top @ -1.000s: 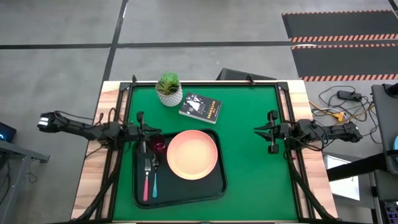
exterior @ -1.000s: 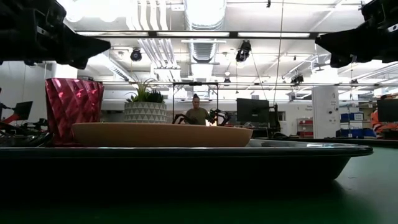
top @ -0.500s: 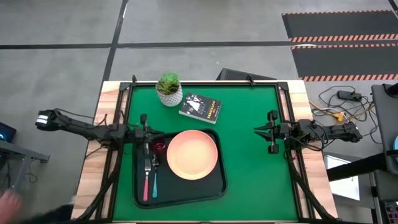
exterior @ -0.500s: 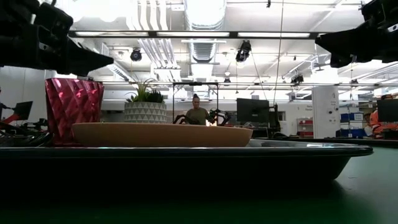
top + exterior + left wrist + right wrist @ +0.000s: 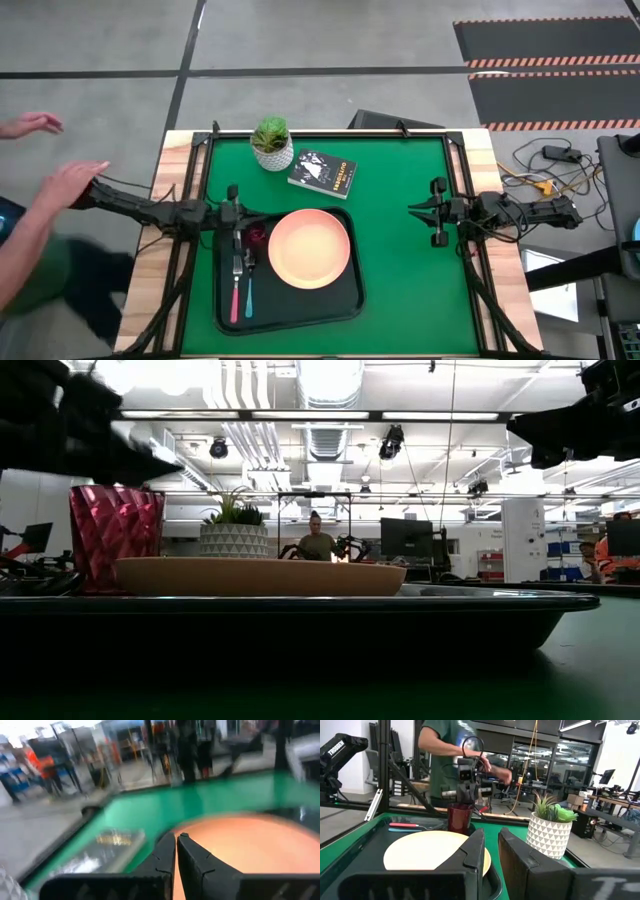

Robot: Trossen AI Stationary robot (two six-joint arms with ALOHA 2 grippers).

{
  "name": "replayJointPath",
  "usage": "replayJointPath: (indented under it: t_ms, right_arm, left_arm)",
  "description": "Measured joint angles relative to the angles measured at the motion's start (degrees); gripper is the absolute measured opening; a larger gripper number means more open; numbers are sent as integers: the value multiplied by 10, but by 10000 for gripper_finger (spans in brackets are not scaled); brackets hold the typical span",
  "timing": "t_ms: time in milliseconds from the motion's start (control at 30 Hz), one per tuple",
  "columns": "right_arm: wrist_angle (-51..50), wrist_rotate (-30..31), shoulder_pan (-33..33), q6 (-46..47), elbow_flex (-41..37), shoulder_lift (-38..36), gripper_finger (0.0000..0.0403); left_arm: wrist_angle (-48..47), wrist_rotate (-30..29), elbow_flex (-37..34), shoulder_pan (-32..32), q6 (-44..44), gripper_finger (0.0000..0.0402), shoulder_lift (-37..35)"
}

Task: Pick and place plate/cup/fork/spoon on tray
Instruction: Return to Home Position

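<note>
All four pieces, plate [image 5: 309, 248], cup [image 5: 256, 236], fork [image 5: 236, 288] and spoon [image 5: 249, 287], lie on the tray [image 5: 345, 300], so the empty, nearly closed left hand [image 5: 233, 193] above the tray's left edge should lift clear without brushing the cup.

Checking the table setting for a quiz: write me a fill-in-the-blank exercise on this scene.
1. The pink plate lies on the black ____.
2. The fork has a ____ handle.
3. The maroon cup stands on the tray beside the ____.
4. Off the tray, the potted plant stands next to a black ____.

Missing words: tray; pink; plate; book
</note>
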Motion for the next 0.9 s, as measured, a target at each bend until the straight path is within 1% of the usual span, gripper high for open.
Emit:
replayJointPath:
  t_ms: [67,167,500,900]
  right_arm:
    - [-1,0,0,0,0,0,43]
    - [-2,0,0,0,0,0,43]
    - [-4,0,0,0,0,0,43]
    - [-4,0,0,0,0,0,43]
  left_arm:
    - [-26,1,0,-1,0,0,4]
    - [-11,1,1,0,0,0,-7]
    - [-14,0,1,0,0,0,-38]
    - [-14,0,1,-1,0,0,-28]
